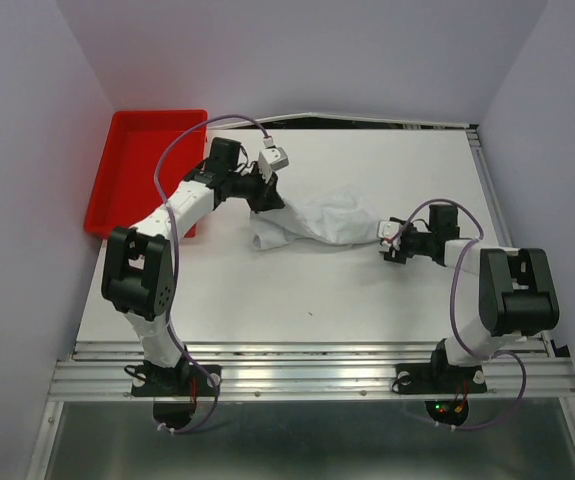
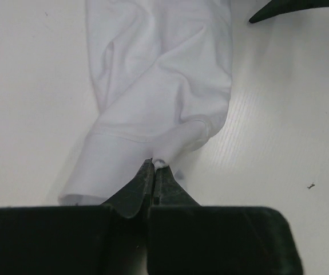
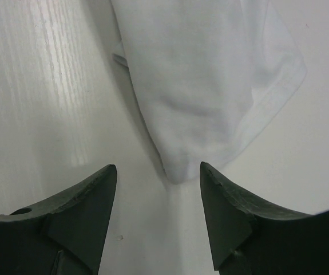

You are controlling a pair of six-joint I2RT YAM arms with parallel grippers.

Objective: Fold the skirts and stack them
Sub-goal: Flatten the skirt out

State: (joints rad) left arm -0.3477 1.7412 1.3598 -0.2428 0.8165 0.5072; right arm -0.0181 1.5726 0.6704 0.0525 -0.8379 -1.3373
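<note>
Pinching a fold of the skirt (image 2: 164, 86) at its left end, the left gripper (image 2: 154, 166) has its jaws pressed fully together on the cloth, probably to anchor that end. The right gripper (image 3: 158, 169) stands well open, a finger on either side of the garment's narrow right tip, with nothing gripped. I judge it is placed to take that corner so the cloth can be drawn flat for folding. The skirt lies bunched near the middle of the white table (image 1: 297, 300), its long axis running left to right between the two grippers, one end pointing at each. A red tray (image 1: 142, 170) sits far left, well apart.
</note>
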